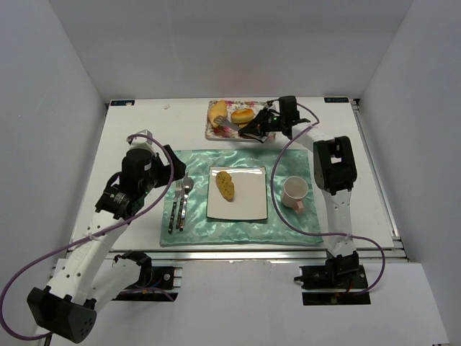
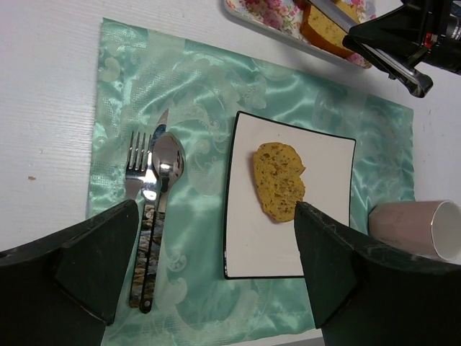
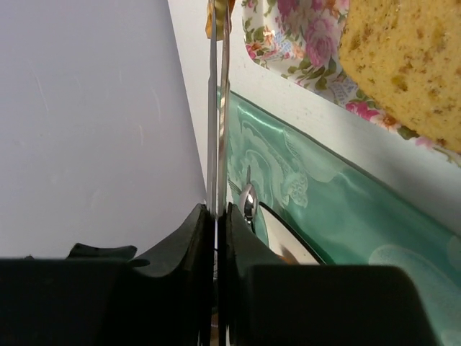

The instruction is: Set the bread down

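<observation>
right gripper (image 3: 217, 213): pressed together on the tongs (image 3: 216, 108). You squeeze the two thin blades flat so the tips do the biting and your fingers never touch food.
tong tips: straight ahead of the right jaws, at a tan bit at the frame's top edge, over the floral tray (image 3: 288, 43). It looks like crust, but it is too cropped to call the bite firm.
tray bread (image 3: 410, 65): large piece ahead and to the right of the right jaws, lying on the tray. Cannot tell if it is the piece the tips are on.
left gripper (image 2: 215, 216): spread wide and holding nothing, hovering over the placemat (image 2: 194, 94). It is probably parked there to stay out of your right arm's path.
placed slice (image 2: 279, 180): flat on the white plate (image 2: 324, 238), framed between the left jaws and well below them.
fork (image 2: 137, 162), spoon (image 2: 166, 155): on the mat just ahead of one left jaw, beside the plate.
cup (image 2: 418, 227): just past the other left jaw, off the plate's far side.
step (judged): clamping a tray piece with the tongs. The lift and the carry to the plate are not yet done.
next (judged): keep the squeeze through the lift and set the piece on the bare part of the plate beside the placed slice.
risk (judged): the blades could twist in your pinch, or soft bread could crumble or slip out.
</observation>
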Available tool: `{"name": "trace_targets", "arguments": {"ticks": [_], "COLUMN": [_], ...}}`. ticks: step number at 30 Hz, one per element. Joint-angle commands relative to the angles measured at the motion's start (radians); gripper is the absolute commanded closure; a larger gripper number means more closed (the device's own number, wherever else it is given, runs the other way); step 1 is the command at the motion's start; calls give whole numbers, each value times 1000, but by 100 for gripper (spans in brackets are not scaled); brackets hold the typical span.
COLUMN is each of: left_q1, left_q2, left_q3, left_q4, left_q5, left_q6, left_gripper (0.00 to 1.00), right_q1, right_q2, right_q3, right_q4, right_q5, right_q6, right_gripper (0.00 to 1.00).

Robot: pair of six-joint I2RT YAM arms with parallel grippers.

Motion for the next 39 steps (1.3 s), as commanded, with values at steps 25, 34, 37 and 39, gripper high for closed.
{"name": "trace_targets", "arguments": {"ticks": [25,34,37,39], "left_q1": [5,5,5,5], "left_q2": [-91,-113,-124,-130], "left_q3": [-44,-64,-67,-70], "left_q4": [84,81,71,68], "left_q5": [47,65,62,59], "left_q6": [59,61,61,59], "left_gripper": [2,2,2,2], "right_q1": [-82,-84,-82,-82], "right_q2": [-781,-841,-841,-849], "right_q3": [-450,-562,-566,-571], "right_q4": [-1166,-1125,-1122,-1116], "right_q5": [211,314,311,305], "right_q6": [-1835,-1787,-1787,-1793], "right_gripper": [100,89,66,54]}}
